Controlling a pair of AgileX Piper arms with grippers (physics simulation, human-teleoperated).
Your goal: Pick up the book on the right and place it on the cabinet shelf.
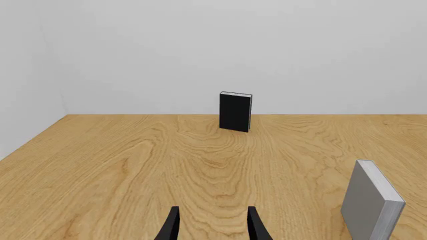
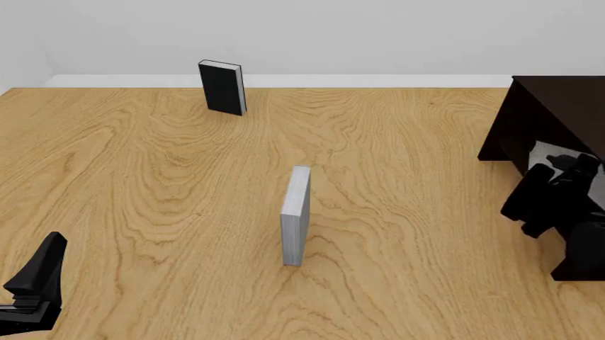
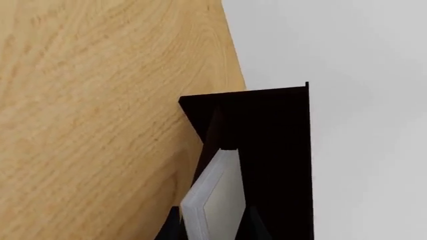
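In the front view, the right arm covers most of the book (image 2: 543,153); we see only a pale grey patch of it inside the cabinet (image 2: 543,106), at the table's right edge. The cabinet is cut off by the frame's right border, so we cannot make out its full width or count its shelves. The right gripper (image 2: 565,164) reaches into the cabinet opening, and its fingertips blend with the dark wood there.

In the right wrist view, the right gripper (image 3: 212,222) is closed on the book (image 3: 215,197), one finger on each broad cover, with the pale page edge facing the camera. The book's far end lies within the dark cabinet (image 3: 280,140) interior. We cannot tell whether the book rests on the cabinet shelf or is clear of it, because the interior renders almost uniformly black.

The left gripper (image 1: 213,225) shows only its two fingertips, set moderately apart with nothing between them. In the front view, the left arm is cropped at the lower left corner.

A slimmer grey book (image 2: 296,216) stands upright and edge-on near the table (image 2: 142,198) centre, well apart from both arms. A black book (image 2: 222,87) stands upright near the far edge, by the wall. Bare wood separates both books from each other and from the cabinet.
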